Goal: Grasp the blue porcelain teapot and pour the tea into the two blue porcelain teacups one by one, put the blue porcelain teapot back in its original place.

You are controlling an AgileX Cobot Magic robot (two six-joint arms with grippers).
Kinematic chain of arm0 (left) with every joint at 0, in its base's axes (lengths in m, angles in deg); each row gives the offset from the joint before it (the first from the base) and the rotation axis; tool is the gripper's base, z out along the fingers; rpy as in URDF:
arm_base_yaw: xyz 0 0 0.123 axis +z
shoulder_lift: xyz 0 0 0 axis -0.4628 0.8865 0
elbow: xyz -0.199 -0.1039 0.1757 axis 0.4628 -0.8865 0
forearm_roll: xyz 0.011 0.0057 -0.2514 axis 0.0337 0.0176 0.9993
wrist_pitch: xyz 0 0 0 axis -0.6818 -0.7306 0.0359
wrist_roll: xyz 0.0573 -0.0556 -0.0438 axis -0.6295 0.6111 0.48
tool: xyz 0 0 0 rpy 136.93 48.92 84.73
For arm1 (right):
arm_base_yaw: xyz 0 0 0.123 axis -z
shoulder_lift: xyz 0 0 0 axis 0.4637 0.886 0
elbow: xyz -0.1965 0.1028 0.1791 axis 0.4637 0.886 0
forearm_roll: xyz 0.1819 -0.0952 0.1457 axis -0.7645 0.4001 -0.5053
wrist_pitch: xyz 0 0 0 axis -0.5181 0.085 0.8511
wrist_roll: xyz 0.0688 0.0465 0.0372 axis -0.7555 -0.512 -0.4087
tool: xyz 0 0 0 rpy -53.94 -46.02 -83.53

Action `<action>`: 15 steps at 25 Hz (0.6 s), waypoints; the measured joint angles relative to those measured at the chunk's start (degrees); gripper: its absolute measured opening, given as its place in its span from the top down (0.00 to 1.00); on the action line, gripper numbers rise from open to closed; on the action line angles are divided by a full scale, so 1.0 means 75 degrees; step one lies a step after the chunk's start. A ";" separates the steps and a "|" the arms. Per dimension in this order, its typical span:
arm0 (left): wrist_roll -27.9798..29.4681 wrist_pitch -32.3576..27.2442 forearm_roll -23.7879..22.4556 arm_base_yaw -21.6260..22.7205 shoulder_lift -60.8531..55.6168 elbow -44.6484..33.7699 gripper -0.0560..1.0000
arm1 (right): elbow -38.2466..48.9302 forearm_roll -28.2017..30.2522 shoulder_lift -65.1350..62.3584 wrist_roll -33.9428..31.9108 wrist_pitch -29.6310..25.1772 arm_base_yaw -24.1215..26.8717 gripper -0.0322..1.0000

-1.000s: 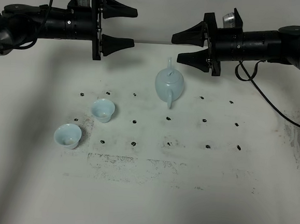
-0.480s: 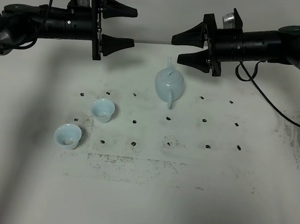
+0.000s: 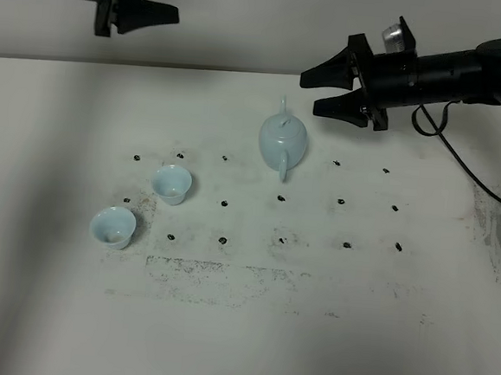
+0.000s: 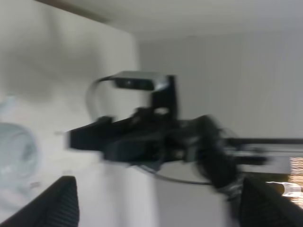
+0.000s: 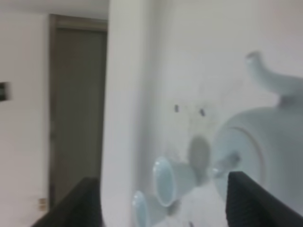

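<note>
The pale blue porcelain teapot stands upright at the table's middle back, spout away from me and handle towards the front. The two blue porcelain teacups stand at the front left. No tea shows. My right gripper is open and empty, hanging just right of and above the teapot. The right wrist view shows the teapot and both cups beyond its fingers. My left gripper is open and empty, high at the far left. Only one of its fingers shows in the exterior view.
The white table has rows of small black marks and a scuffed grey patch near the front. A black cable hangs from the right arm over the table's right side. The blurred left wrist view shows the right arm.
The left arm has swung up and to the left, to the picture's top edge. The right gripper has shifted slightly right and tilted down. The teapot and cups have not moved.
</note>
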 joint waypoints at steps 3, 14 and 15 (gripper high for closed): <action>0.0434 -0.0014 -0.1510 0.0080 -0.0810 0.0000 0.32 | 0.0000 0.0378 -0.0263 0.0007 -0.0009 0.0220 0.44; 0.0511 -0.0014 -0.4337 0.0085 -0.3590 -0.0946 0.34 | 0.0000 0.1592 -0.1122 0.0006 -0.0015 0.1063 0.44; 0.0410 -0.0014 -0.4559 0.0085 -0.3906 -0.1268 0.34 | 0.0000 0.1648 -0.1162 0.0006 -0.0015 0.1109 0.44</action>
